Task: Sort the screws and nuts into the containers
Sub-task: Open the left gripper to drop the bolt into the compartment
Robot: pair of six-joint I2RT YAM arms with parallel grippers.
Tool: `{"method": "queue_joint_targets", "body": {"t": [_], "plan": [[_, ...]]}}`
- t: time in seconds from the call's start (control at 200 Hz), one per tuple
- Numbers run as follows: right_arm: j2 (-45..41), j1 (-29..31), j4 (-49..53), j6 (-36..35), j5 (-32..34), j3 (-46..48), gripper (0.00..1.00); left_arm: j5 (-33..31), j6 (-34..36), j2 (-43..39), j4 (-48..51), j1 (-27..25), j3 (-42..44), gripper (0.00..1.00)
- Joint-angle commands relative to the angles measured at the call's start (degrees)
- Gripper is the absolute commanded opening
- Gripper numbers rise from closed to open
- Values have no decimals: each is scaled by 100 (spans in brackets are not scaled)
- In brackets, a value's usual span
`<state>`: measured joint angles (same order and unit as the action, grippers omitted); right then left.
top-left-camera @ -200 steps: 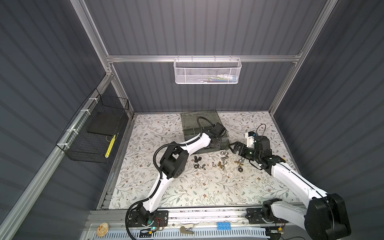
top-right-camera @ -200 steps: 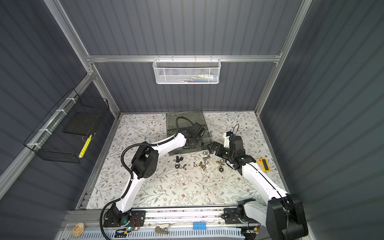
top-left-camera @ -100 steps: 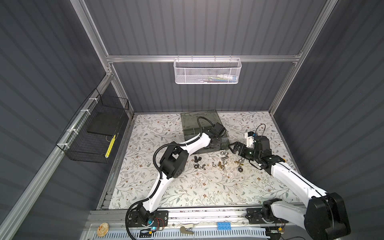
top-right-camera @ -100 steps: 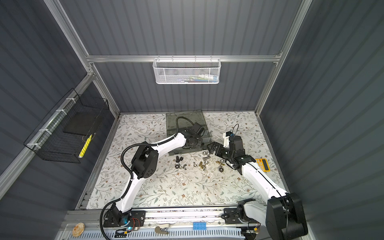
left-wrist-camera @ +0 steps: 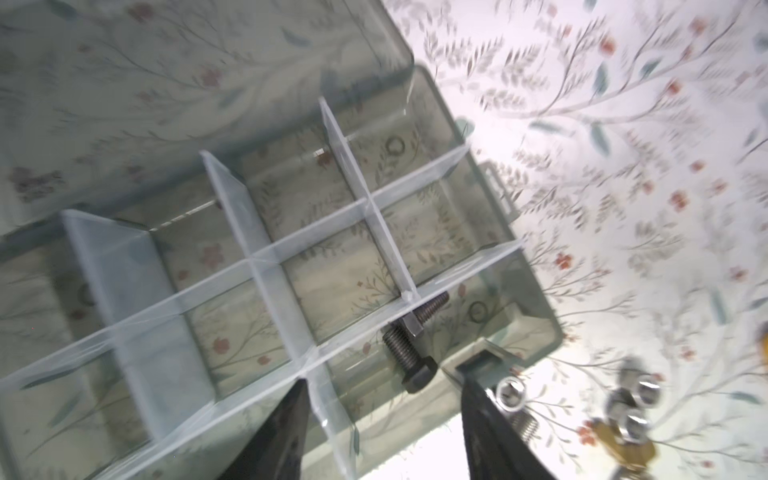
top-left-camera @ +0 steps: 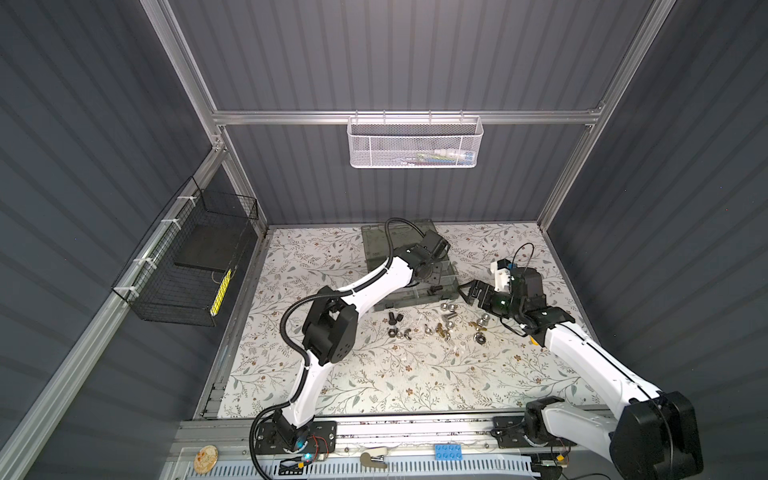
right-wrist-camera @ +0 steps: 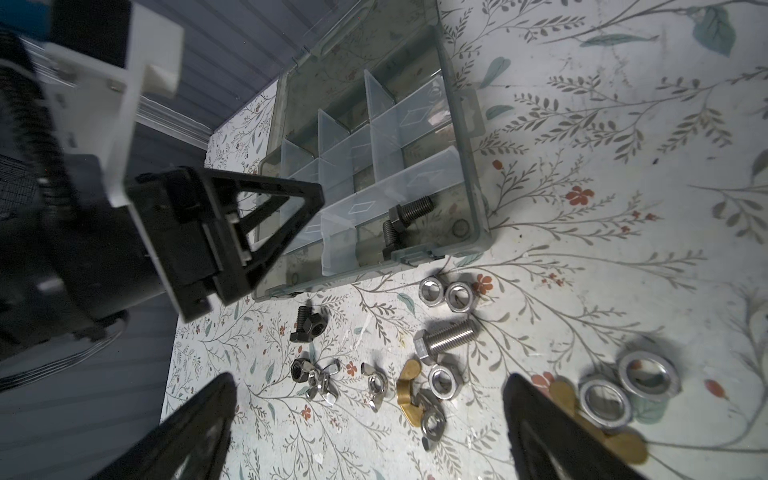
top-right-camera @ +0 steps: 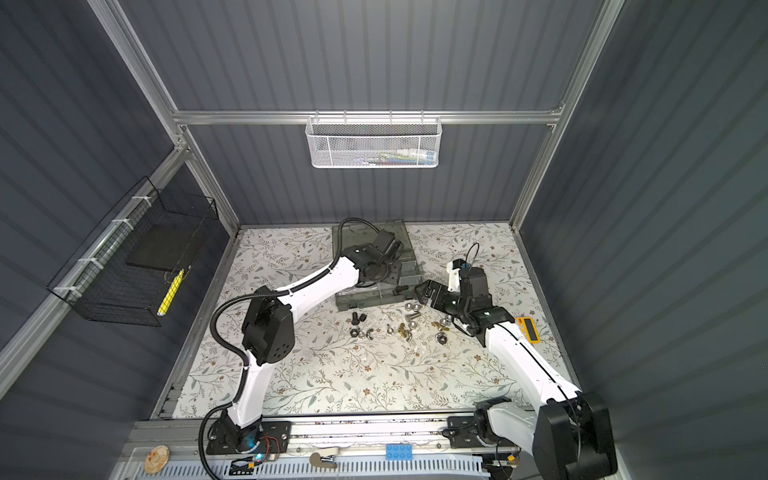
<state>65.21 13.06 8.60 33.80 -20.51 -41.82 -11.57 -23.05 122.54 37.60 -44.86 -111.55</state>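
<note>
Grey-green plastic organiser case [right-wrist-camera: 473, 187], two black bolts [left-wrist-camera: 409, 361] in its corner compartment — left claw [left-wrist-camera: 384, 399] parted, empty, above them, right claw [right-wrist-camera: 370, 386] wide over loose silver nuts [right-wrist-camera: 432, 289] on the desk [right-wrist-camera: 582, 291].

A white mesh basket [top-left-camera: 413, 143] hangs from the far wall rail; its contents cannot be identified. A black wire basket [top-left-camera: 166, 299] is fixed to the left wall and holds a dark slab [top-left-camera: 205, 249] and a yellow strip [top-left-camera: 220, 286]. The desk [top-left-camera: 374, 382] has a floral cover. A blue brick [top-left-camera: 449, 451] lies on the near rail.
</note>
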Motion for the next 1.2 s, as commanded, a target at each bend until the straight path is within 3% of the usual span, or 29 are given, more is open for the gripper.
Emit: {"method": "queue_joint_targets", "body": {"t": [0.0, 0.2, 0.505, 0.78, 1.196], "plan": [[-59, 69, 284, -110, 231, -266, 99, 20, -106, -587, 72, 181, 417, 65], [65, 397, 604, -187, 623, -581, 99, 36, -205, -1529, -56, 422, 1262, 99], [463, 1290, 1104, -158, 1435, -1142, 99, 595, -503, -3055, -366, 882, 2947, 100], [1033, 2183, 1239, -34, 2018, -1627, 99, 1418, -749, -4342, -685, 1626, 4470, 100], [2372, 3440, 1279, 194, 2663, -2341, 96, 3766, -1310, -5493, -1513, 3025, 6386, 100]]}}
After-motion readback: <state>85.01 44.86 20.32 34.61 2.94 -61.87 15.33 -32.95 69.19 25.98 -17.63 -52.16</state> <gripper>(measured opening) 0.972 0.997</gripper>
